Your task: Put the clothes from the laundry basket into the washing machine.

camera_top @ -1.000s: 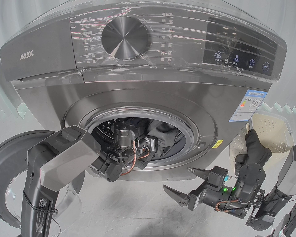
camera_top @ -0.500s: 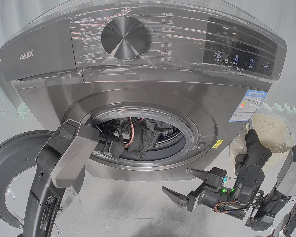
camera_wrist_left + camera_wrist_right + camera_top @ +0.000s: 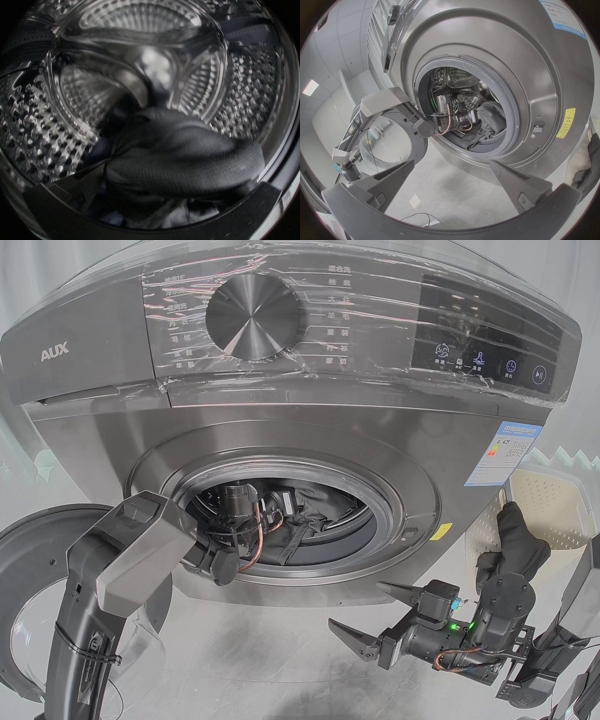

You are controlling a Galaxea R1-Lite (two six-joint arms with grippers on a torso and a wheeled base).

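The left gripper [image 3: 289,504], fingers apart, has eased back inside the washing machine [image 3: 300,421], so the dark garment [image 3: 187,168] looks delivered; the right gripper [image 3: 356,602] waits, fingers apart.

L arm [image 3: 81,627]: 1 s ago its wrist [image 3: 237,502] sat in the drum mouth [image 3: 384,512] w/ the dark garment [image 3: 315,509] bunched just right of it. 0.5 s ago the arm had pushed deeper, the wrist mostly hidden, and the garment hung across the middle of the opening w/ 1 strip trailing toward the lip. Now the arm has backed out a bit: elbow housing [image 3: 134,549] lower and further left, wrist and copper cable [image 3: 253,546] back in sight. Garment has shifted right and lies lower inside. R gripper [image 3: 353,602] dipped very slightly.
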